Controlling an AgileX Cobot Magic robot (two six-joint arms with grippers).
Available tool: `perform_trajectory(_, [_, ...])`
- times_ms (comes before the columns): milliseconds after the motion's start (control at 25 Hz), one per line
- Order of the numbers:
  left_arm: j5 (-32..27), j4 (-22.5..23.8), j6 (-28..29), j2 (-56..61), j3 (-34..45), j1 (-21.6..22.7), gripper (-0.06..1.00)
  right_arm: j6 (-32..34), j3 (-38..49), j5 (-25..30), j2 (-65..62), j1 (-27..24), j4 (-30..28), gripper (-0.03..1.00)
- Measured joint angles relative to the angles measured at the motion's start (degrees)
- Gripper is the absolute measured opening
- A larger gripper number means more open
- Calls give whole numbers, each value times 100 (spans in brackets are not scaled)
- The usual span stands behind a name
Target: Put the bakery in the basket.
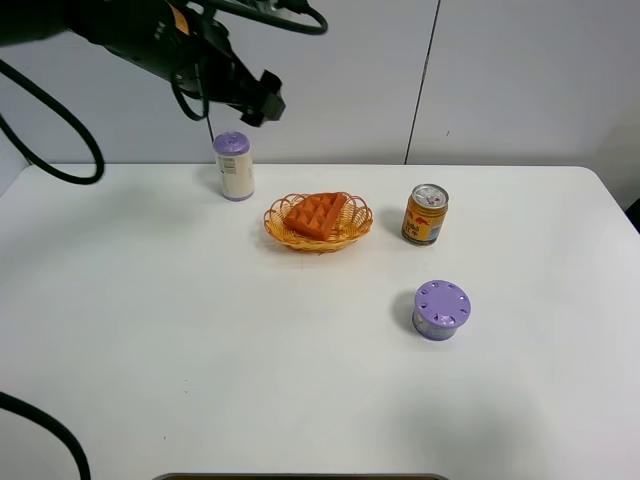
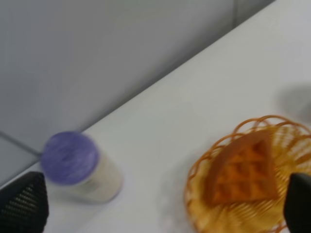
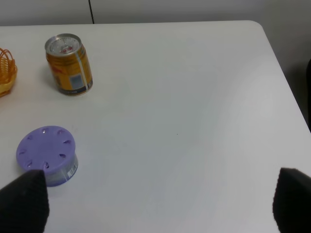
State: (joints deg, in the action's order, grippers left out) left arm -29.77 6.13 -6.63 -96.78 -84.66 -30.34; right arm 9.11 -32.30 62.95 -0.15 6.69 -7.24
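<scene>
The bakery (image 1: 316,214), an orange-brown waffle wedge with a grid pattern, lies inside the yellow-orange wicker basket (image 1: 354,232) at the middle back of the white table. Both also show in the left wrist view, the waffle (image 2: 245,170) lying in the basket (image 2: 197,167). My left gripper (image 1: 262,100) is raised above and to the left of the basket; it (image 2: 160,206) is open and empty, with its fingertips (image 2: 24,204) wide apart. My right gripper (image 3: 158,201) is open and empty over the right side of the table. It does not show in the exterior view.
A white bottle with a purple cap (image 1: 234,166) stands left of the basket. A yellow drink can (image 1: 425,214) stands to its right. A round purple-lidded tin (image 1: 441,309) sits nearer the front, below the can. The basket's rim (image 3: 6,73) shows in the right wrist view.
</scene>
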Motion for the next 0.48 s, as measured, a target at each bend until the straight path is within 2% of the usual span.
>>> perform_trajectory(480, [-1760, 381, -113, 1599, 0, 991, 99, 0, 0, 0, 0, 0, 0, 91])
